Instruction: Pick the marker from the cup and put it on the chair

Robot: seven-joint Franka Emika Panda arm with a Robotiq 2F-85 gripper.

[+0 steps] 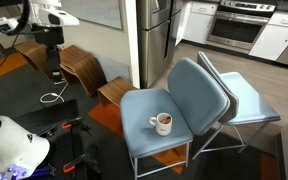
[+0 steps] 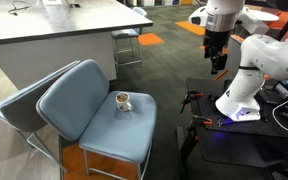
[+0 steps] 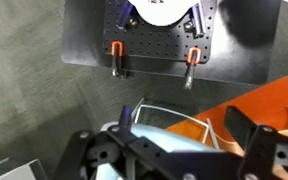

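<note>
The white cup [image 1: 164,123] stands on the seat of the blue-grey chair [image 1: 144,105], and both show in both exterior views: the cup [image 2: 124,101], the chair [image 2: 104,130]. A small tan bit at the cup's mouth may be the marker; it is too small to tell. My gripper [image 1: 54,70] hangs high above the floor beside the robot base, far from the chair, also seen in an exterior view [image 2: 217,65]. In the wrist view my gripper [image 3: 172,150] has its fingers wide apart with nothing between them.
A paler blue chair [image 1: 246,103] stands right behind the blue-grey one, also in an exterior view [image 2: 19,105]. A curved brown wooden chair [image 1: 79,68] stands near the arm. The wrist view shows the dark base plate [image 3: 84,40] with orange clamps [image 3: 116,60] and orange carpet [image 3: 269,105].
</note>
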